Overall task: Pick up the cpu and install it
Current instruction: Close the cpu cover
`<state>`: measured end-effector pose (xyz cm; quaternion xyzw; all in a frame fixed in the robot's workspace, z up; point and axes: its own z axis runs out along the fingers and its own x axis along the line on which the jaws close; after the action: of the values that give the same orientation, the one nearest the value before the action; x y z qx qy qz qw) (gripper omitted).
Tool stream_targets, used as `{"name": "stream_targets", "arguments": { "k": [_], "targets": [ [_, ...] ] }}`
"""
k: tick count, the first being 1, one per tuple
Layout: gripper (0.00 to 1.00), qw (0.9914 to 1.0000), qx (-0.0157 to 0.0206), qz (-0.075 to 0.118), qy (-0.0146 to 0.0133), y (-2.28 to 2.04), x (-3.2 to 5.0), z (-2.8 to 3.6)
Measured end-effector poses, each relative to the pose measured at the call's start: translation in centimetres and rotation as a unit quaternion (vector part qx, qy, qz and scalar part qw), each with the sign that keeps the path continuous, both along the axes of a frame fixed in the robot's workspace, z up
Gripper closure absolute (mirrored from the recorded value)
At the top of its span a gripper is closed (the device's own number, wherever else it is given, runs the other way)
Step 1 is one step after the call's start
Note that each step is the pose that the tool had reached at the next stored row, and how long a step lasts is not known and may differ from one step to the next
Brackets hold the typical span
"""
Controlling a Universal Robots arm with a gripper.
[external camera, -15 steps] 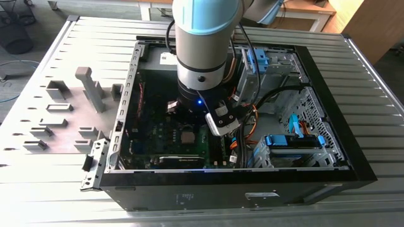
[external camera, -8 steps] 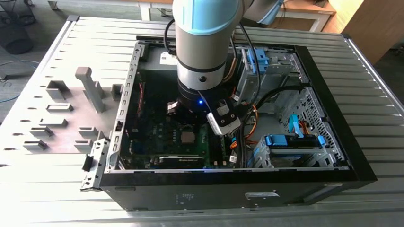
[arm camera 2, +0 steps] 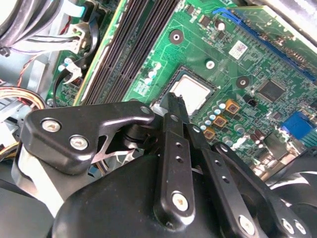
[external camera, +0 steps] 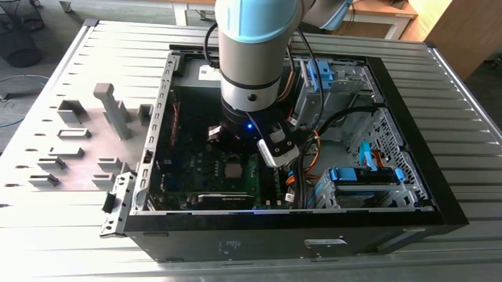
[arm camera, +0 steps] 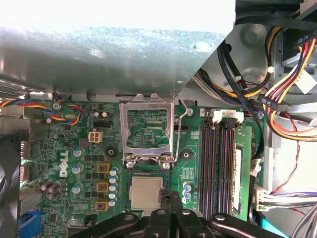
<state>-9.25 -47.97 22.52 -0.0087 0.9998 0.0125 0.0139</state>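
Flat, silvery square cpu (arm camera: 145, 192) sits on the green board (arm camera: 193, 148), right at the black gripper (arm camera: 166, 197) tips. Fingers pinched together, gripping nothing.

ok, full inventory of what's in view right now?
cpu: one, silvery-grey, lying in its socket on the motherboard.
socket frame: one, metal, swung open next to the cpu.
motherboard: one, green, inside the case.
memory slots: several, black, beside the socket.
cables: one bundle, yellow, red and black, at the case edge.
case: one, black, open, on the table.
holder blocks: several, grey, exterior view's left.
table: one, silvery, slatted.
arm: one, grey and light blue, reaching into the case.
gripper: one, black, shut, tips beside the cpu.
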Motion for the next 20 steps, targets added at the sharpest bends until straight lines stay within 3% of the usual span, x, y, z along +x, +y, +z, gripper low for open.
{"name": "stream_targets", "arguments": {
  "k": [20],
  "targets": [
    [0.89,1.00000,0.0002,0.001,0.0000,0.28,0.26,0.15]
  ]
}}
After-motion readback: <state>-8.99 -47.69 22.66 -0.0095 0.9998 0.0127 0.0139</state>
